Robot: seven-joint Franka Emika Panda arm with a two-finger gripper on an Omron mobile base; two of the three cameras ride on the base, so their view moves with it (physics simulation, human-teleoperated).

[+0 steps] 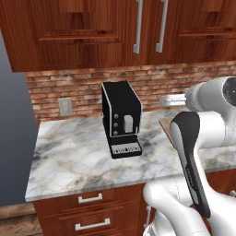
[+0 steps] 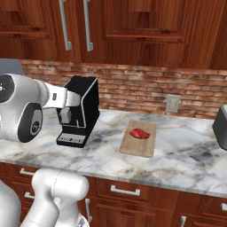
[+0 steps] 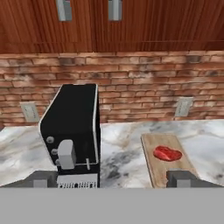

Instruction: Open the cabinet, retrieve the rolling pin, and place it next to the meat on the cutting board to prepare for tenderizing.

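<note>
The cabinet [image 1: 92, 32] [image 2: 146, 31] [image 3: 153, 26] hangs above the counter with both doors shut, and its two long silver handles [image 1: 138, 27] [image 2: 88, 24] stand side by side. On the counter lies the cutting board [image 2: 137, 147] [image 3: 151, 170] with the red meat [image 2: 138, 133] [image 3: 167, 153] on it. A corner of the cutting board [image 1: 166, 126] peeks out behind my arm. My gripper [image 3: 113, 179] is open and empty. It hangs above the counter's front, facing the brick wall between the coffee machine and the board. The rolling pin is out of view.
A black coffee machine [image 1: 120, 117] [image 2: 82, 111] [image 3: 74, 127] stands left of the board. A grey appliance [image 2: 220, 126] sits at the counter's far right. Wall outlets [image 1: 65, 107] [image 2: 172, 103] are on the brick wall. Drawer units [image 1: 92, 214] run below the marble counter [image 1: 69, 156].
</note>
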